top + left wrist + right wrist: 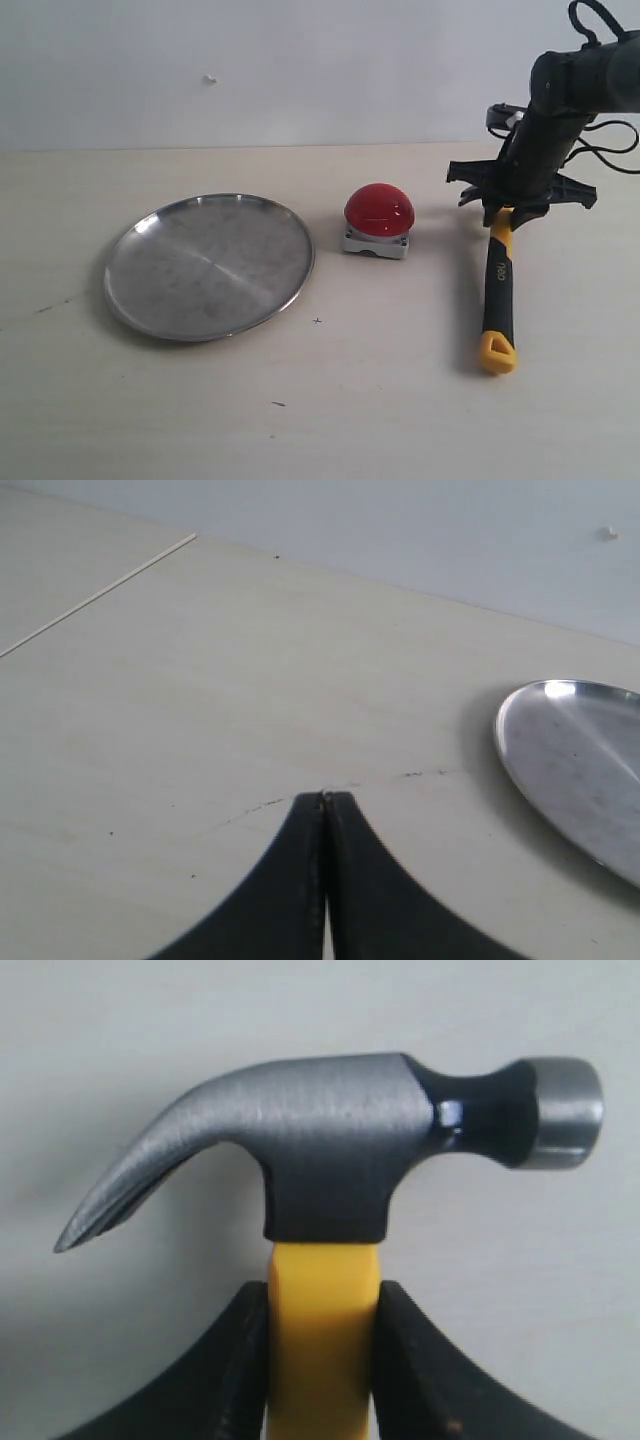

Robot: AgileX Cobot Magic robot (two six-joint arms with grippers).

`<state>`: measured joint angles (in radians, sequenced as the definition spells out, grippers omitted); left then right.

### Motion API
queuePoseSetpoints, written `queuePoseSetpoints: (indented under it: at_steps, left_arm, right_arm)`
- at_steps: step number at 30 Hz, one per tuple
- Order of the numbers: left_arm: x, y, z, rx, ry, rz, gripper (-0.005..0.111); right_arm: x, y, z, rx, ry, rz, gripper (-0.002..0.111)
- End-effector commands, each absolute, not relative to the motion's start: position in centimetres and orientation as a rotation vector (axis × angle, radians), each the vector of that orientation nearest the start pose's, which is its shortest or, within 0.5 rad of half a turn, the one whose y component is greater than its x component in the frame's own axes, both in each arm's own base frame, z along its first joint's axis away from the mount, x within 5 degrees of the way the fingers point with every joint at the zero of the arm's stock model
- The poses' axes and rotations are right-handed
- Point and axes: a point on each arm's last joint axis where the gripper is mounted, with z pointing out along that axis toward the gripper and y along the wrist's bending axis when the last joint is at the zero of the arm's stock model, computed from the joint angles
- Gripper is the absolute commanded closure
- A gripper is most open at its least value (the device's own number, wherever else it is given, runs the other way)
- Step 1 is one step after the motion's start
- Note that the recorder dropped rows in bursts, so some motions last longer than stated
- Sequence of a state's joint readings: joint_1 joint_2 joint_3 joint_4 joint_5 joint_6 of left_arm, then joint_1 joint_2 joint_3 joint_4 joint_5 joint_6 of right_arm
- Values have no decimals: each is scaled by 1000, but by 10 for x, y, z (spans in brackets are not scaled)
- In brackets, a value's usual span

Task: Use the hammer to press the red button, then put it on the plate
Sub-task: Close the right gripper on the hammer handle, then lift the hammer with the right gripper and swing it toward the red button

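Note:
The hammer (498, 300) lies on the table at the right, its yellow loop toward the front and its head under my right gripper (505, 212). The right wrist view shows the dark head (330, 1150) and the yellow neck squeezed between both black fingers (235, 1360); my right gripper (322, 1295) is shut on it. The red button (379, 211) on its grey base stands at the table's middle, left of the hammer. Further left lies the silver plate (160, 300), whose rim (520, 770) also shows in the left wrist view. My left gripper (325, 800) is shut on nothing above bare table.
Black cables (610, 140) trail behind the right arm at the far right. A thin seam (100, 595) runs across the tabletop in the left wrist view. Small dark marks (317, 321) dot the table in front of the plate.

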<state>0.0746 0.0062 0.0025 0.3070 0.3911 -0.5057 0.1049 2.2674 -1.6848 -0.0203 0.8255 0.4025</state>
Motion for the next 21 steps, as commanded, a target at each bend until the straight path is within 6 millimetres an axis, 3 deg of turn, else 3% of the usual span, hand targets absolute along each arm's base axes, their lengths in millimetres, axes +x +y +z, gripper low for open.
queuePoseSetpoints:
  at_steps: [1,5,9,16,18,21]
  left_arm:
    - [51,14,180,-347,1820,-5,107]
    - [51,14,180,-347,1820,-5,107]
    - [51,14,180,-347,1820,-5,107]
    - [51,14,180,-347,1820,-5,107]
    - [51,14,180,-347,1820,-5,107]
    - [51,14,180,-347,1820,-5,107]
  right_arm:
    - [466,47,160,375,2752,93,108]
    - [466,47,180,351,2690,102,108]
    - [463,46,216,342,2592,131,108]
    - [437,43,311,299,2345,185,108]
    - [424,44,340,255,2283,186,108]
    - [389,56,395,128,2157,170,108]
